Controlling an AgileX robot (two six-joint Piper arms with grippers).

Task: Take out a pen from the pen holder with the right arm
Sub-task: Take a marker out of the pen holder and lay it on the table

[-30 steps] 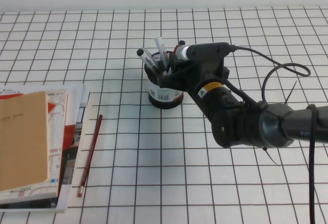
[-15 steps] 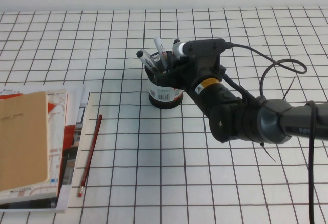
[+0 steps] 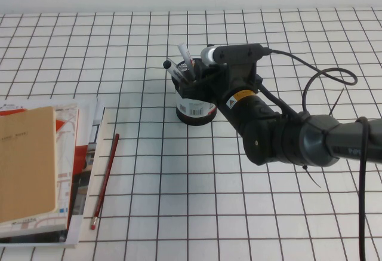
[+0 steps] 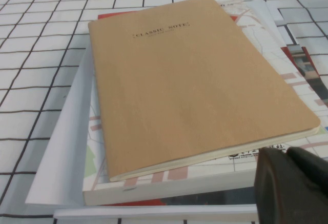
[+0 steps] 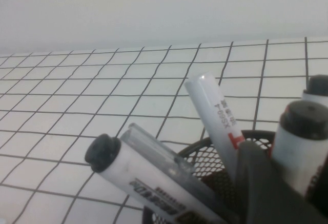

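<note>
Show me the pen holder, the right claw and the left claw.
Pen holder point(image 3: 194, 108): high view, on its labelled wall.
Right claw point(image 3: 199, 86): high view, at the holder's rim.
Left claw point(image 4: 290, 183): left wrist view, dark tips near the notebook point(image 4: 195, 80).

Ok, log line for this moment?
right gripper: at pen holder rim, among pens | left gripper: parked near notebook | task: no pen out yet

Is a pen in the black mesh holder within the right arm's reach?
Likely yes: the right end effector sits at the holder among white marker pens, unobstructed; left end effector is parked near the tan notebook.
</note>
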